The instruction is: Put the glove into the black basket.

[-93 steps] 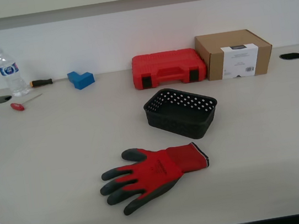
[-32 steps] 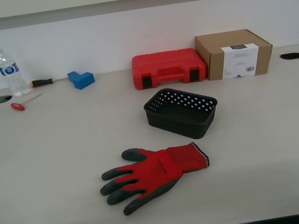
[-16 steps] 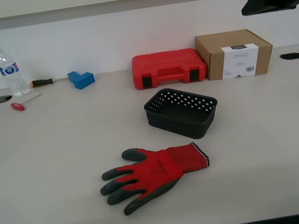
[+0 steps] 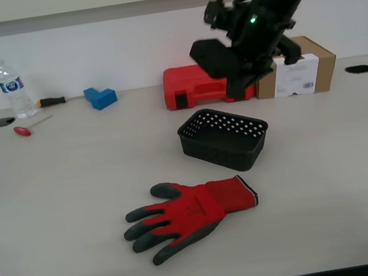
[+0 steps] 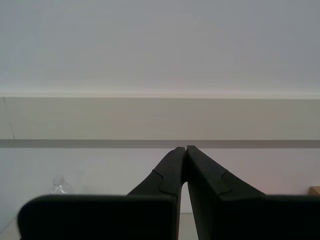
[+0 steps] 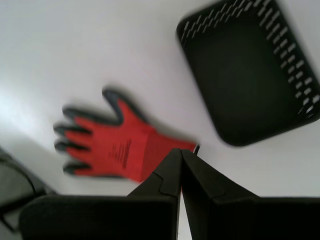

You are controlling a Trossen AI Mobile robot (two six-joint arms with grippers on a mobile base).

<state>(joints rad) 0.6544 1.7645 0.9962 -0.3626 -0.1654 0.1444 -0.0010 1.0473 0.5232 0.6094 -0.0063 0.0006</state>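
Lying flat on the pale table [image 4: 54, 190], the glove [image 4: 188, 209] is seen as red knit fabric with dark grey rubbery fingertips and palm edge and a black-trimmed cuff, its fingers spread and its cuff turned toward the black basket [image 4: 224, 138]. The basket, a shallow rectangular plastic tray with rounded corners and perforated walls, sits just beyond the cuff, apart from the glove and with nothing visible inside. Behind the basket stand a red moulded plastic case [image 4: 194, 86] and a brown cardboard box [image 4: 301, 66].

Above the basket, the first end effector [image 6: 180, 152] is shown with its dark fingers pressed together, nothing between them; glove and basket are seen blurred below it. The second end effector [image 5: 186, 149] is likewise closed on nothing, facing a plain wall.

Compared with half a second earlier, the dark arm [image 4: 253, 22] has swung down from the upper corner to hang over the basket, partly covering the case and box; glove and basket lie unchanged.
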